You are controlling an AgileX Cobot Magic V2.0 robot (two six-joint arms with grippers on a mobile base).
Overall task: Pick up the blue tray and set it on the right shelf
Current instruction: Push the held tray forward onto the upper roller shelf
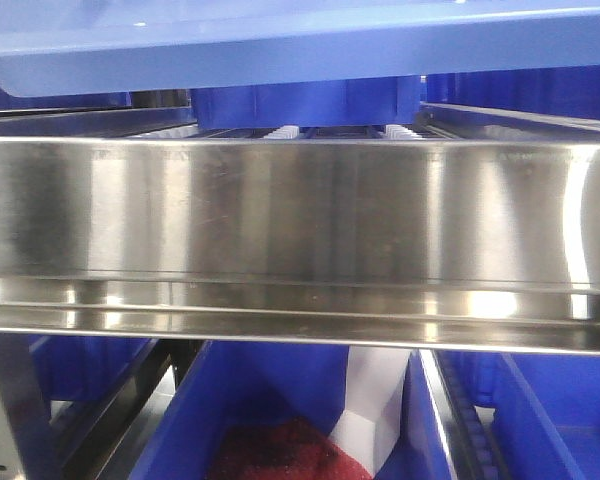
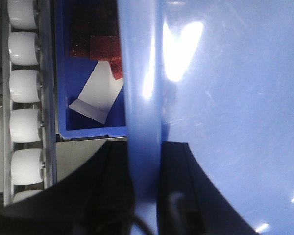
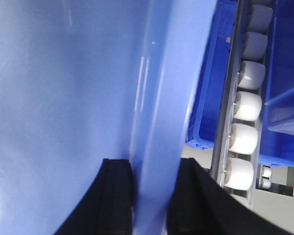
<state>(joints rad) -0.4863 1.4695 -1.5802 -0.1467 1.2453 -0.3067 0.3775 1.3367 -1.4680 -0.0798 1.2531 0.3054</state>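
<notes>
We see the right shelf (image 1: 300, 210) filling the front view, its wide shiny front rail running straight across. The blue tray (image 1: 280, 45) sits along the top of that view, above the rail and the white rollers (image 1: 400, 131). We can't tell whether it touches the tracks.

A deep blue bin (image 1: 280, 390) sits on the level below, with red material (image 1: 280, 450) and a white sheet (image 1: 375, 400) inside.

Left gripper (image 2: 146, 147): we're clamped on the tray's rim (image 2: 142, 98), one black finger (image 2: 115, 186) on each side. Right gripper (image 3: 152, 166): same, pinching the opposite rim (image 3: 161, 98).

Both wrist views show roller tracks (image 2: 24, 88) (image 3: 247, 105) and bins (image 2: 88, 122) (image 3: 206, 98) beyond the tray's edges.
</notes>
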